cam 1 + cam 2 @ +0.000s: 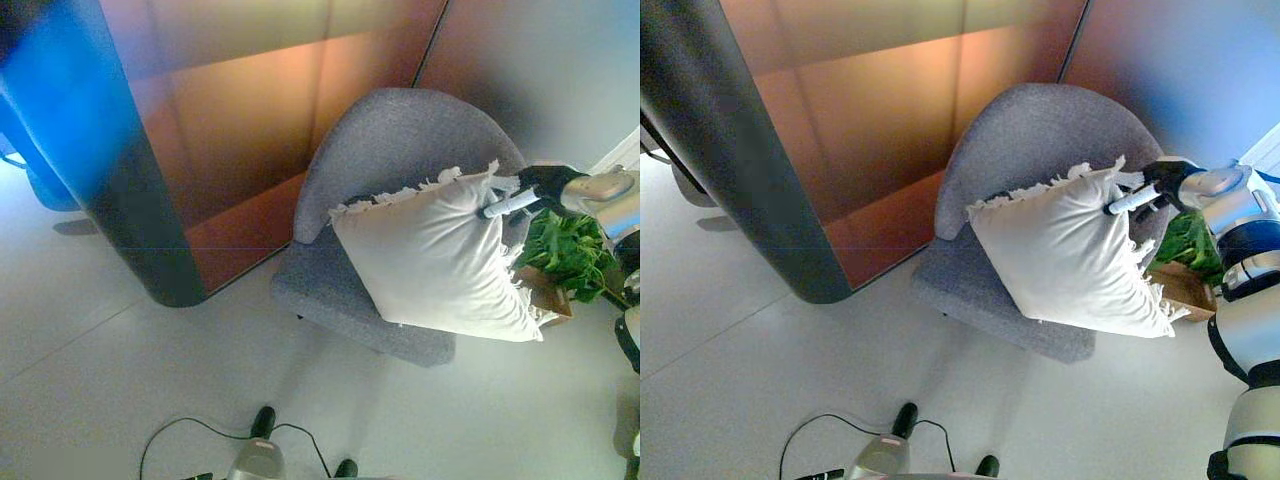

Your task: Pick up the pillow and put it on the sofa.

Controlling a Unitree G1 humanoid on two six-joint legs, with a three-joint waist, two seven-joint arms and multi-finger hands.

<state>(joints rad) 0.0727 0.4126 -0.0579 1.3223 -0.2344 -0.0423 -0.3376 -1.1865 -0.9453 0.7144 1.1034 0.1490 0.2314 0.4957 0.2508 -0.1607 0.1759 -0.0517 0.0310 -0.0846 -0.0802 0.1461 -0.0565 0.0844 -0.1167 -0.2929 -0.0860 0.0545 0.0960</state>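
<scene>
A white pillow (440, 260) with fringed edges lies tilted on the grey sofa chair (400, 140), leaning against its curved back. Its lower right corner hangs past the seat edge. My right hand (535, 190) comes in from the right and grips the pillow's upper right corner, a white-tipped finger lying across the cloth; it also shows in the right eye view (1155, 185). My left hand (262, 440) is out of view.
A green plant (570, 255) in a wooden box stands just right of the chair, under the pillow's corner. A dark round column (150, 230) and an orange-brown wall panel (250, 130) stand left of and behind the chair. Pale floor lies in front.
</scene>
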